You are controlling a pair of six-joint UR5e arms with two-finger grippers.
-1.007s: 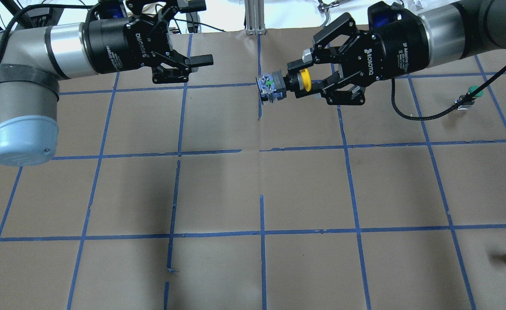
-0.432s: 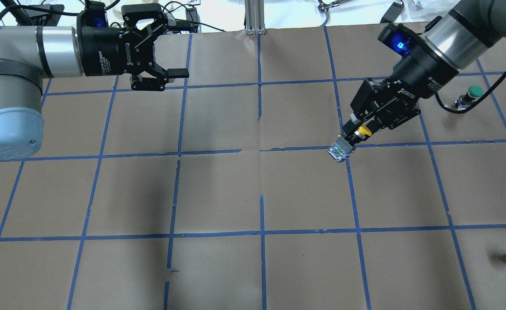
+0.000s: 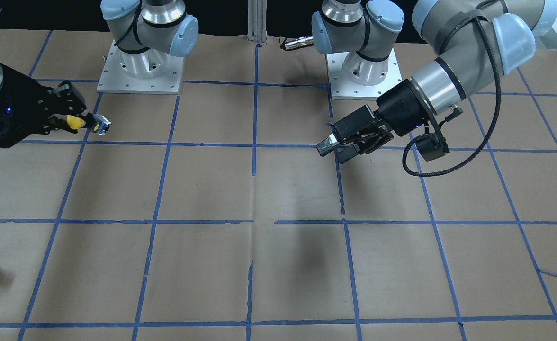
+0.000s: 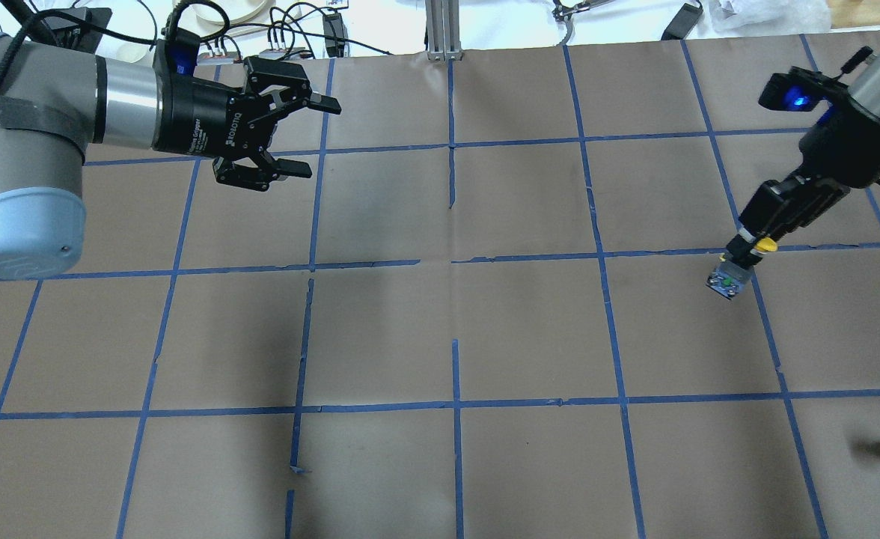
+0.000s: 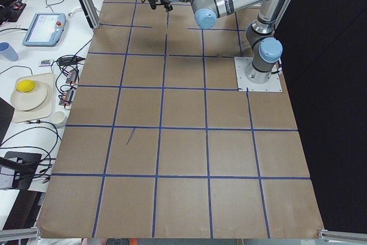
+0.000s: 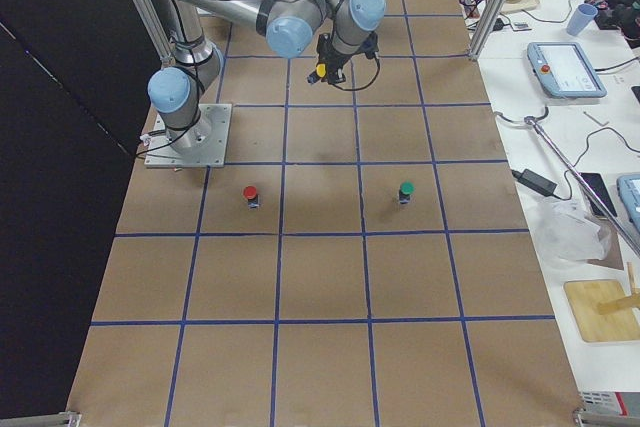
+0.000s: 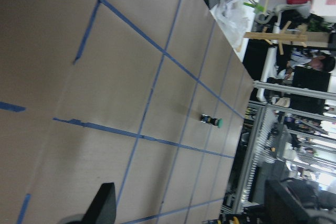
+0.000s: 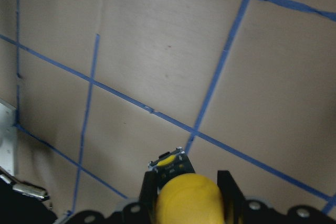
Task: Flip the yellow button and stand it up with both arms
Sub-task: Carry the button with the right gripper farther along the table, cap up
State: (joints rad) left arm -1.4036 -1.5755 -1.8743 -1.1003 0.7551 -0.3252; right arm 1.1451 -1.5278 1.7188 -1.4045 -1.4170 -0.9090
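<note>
The right gripper (image 4: pixel 753 244) is clamped on the yellow button (image 4: pixel 727 279) at the right of the overhead frame, holding it tilted over the table (image 4: pixel 530 329) — cap between the fingers, base angled down beside a blue tape line. The base is not touching the table. Standing it well likely means squaring the base to the table before releasing gently. The left gripper (image 4: pixel 313 138) hangs wide open, upper left. The button is small — round yellow cap, black-grey body.

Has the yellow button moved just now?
Yes. Held by the right gripper, the yellow button went right, from the centre tape line to two lines over, and lower, towards the table.
</note>
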